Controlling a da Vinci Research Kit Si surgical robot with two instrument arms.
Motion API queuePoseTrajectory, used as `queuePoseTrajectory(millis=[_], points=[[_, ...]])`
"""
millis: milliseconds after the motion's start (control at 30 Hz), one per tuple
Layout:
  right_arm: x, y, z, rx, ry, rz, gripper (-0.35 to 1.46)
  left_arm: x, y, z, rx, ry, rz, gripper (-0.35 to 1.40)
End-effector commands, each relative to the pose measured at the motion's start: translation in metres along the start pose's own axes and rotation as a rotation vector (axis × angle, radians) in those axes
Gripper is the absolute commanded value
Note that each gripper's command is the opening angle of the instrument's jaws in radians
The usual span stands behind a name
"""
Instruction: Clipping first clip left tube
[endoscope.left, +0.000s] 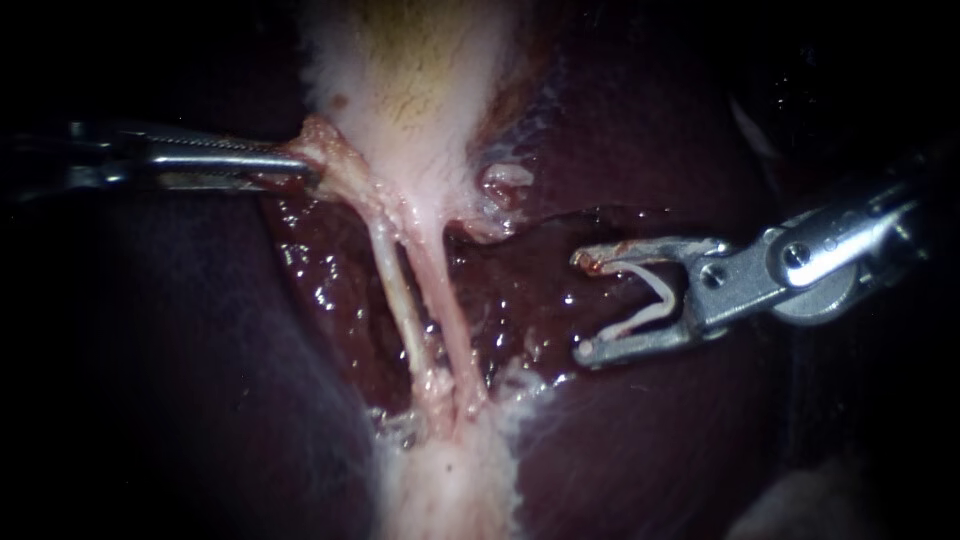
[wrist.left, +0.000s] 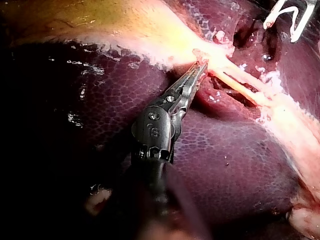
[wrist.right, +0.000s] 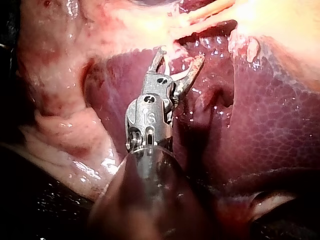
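- Our left instrument (endoscope.left: 300, 165) enters from the left edge of the endoscope view. Its jaws are closed together on a reddish fold of tissue (endoscope.left: 325, 140) at the foot of the gallbladder (endoscope.left: 420, 70).
- Our right instrument (endoscope.left: 585, 305) reaches in from the right. Its jaws stand wide apart with a white clip (endoscope.left: 665, 297) seated between them, one leg against each jaw.
- The left tube (endoscope.left: 395, 290) runs down the centre of the frame, just beside the right tube (endoscope.left: 445, 300). The clip's open mouth faces both tubes but is well apart from them, over wet liver (endoscope.left: 330, 290).
- The left wrist view shows the left instrument (wrist.left: 201, 67) with its ridged jaws meeting the pale tissue, which the endoscope shows less plainly. The tubes (wrist.left: 240, 82) stretch away beyond its tip (we cannot tell which is which there).
- The right wrist view shows the right instrument (wrist.right: 181, 55) from behind, its spread jaws hovering above dark liver (wrist.right: 280, 125). The left instrument is out of this view.
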Motion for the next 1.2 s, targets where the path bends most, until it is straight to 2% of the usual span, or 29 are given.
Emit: queuePoseTrajectory(millis=[33,633,1200], points=[[0.0,0.0,0.0,0.0,0.0,0.0,0.5,0.0001,0.0001,-0.0001,0.0,0.0,0.001,-0.35],[0.0005,-0.0002,0.0007,0.006,0.002,0.006,0.5,0.0001,0.0006,-0.0002,0.003,0.003,0.0,-0.35],[0.0018,-0.002,0.0066,0.049,0.012,0.087,0.5,0.0002,0.0008,0.0,0.006,0.003,-0.001,-0.35]])
